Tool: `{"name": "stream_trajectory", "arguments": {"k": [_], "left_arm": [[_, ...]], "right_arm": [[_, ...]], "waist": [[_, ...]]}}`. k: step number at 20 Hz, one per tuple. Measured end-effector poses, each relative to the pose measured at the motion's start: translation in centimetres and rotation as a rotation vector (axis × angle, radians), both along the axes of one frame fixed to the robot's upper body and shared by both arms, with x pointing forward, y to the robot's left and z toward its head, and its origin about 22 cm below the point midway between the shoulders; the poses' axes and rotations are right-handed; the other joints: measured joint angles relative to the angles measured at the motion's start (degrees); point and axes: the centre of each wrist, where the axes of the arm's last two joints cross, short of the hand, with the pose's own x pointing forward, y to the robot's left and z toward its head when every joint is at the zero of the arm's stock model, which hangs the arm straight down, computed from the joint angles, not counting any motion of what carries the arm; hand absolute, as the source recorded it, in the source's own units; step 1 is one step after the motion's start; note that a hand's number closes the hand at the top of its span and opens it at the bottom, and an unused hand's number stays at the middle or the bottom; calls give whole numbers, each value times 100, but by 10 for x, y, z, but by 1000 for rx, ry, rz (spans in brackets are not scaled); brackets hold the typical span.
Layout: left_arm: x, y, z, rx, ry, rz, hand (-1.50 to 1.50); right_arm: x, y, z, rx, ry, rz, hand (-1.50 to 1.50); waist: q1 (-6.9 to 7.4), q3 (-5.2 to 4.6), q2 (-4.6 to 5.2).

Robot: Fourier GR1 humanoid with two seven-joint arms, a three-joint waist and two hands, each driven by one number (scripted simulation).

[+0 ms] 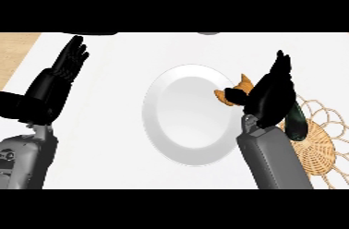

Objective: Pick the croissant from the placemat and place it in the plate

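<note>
A golden-brown croissant (230, 93) shows at the right rim of the round white plate (178, 126), which lies in the middle of the white counter. My right hand (273, 96) is right beside the croissant, on its right, and covers part of it. Its fingers point straight up and its thumb lies across the croissant's edge. Whether the croissant rests on the rim or hangs just above it cannot be told. The woven tan placemat (320, 140) lies to the right, partly behind my right forearm. At the left, my left hand (58, 80) rests open, fingers up.
A dark green oblong object (297, 123) lies on the placemat, just right of my right wrist. A strip of wooden surface (14, 50) shows at the far left, beyond the counter's edge.
</note>
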Motion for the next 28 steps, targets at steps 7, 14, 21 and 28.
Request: {"name": "stream_trajectory", "arguments": {"k": [7,14,21,28], "left_arm": [[1,-1,-2,-4,8,16,0],[0,8,-9,-6,25,51,0],[-5,19,-14,0,34,85,0],[-9,28,-16,-1,41,111,0]], "right_arm": [[11,-4,16,40,-241,-24,-150],[-4,-11,14,74,-397,-66,-150],[-48,-13,-1,92,-482,-76,-150],[-112,-8,-18,109,-480,-63,-150]], "waist": [[-91,-1,-52],[-274,-10,-129],[-451,-14,-192],[-627,-17,-220]]}}
